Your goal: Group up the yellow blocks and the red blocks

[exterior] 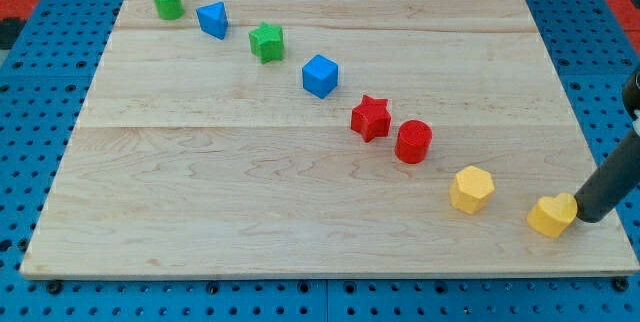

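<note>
A red star block (370, 118) and a red cylinder (412, 141) sit side by side right of the board's centre. A yellow hexagon block (471, 189) lies lower right of them. A yellow heart-shaped block (552, 215) lies near the board's bottom right corner. My tip (583, 217) is at the right side of the yellow heart block, touching or almost touching it. The dark rod slants up to the view's right edge.
A green cylinder (168, 2), a blue triangle block (213, 19), a green star block (267, 42) and a blue cube (320, 76) run in a diagonal line from the top left. The wooden board (200, 192) rests on a blue pegboard.
</note>
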`<control>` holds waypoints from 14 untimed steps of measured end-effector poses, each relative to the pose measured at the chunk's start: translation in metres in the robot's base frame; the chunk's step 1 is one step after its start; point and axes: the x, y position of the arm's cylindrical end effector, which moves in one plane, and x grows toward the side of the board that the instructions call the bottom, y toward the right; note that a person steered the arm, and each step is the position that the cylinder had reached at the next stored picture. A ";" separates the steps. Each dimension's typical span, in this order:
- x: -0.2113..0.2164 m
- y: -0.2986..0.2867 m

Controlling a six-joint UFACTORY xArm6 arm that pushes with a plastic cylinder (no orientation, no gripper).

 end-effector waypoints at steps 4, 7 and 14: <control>0.026 0.005; -0.044 -0.098; -0.005 -0.173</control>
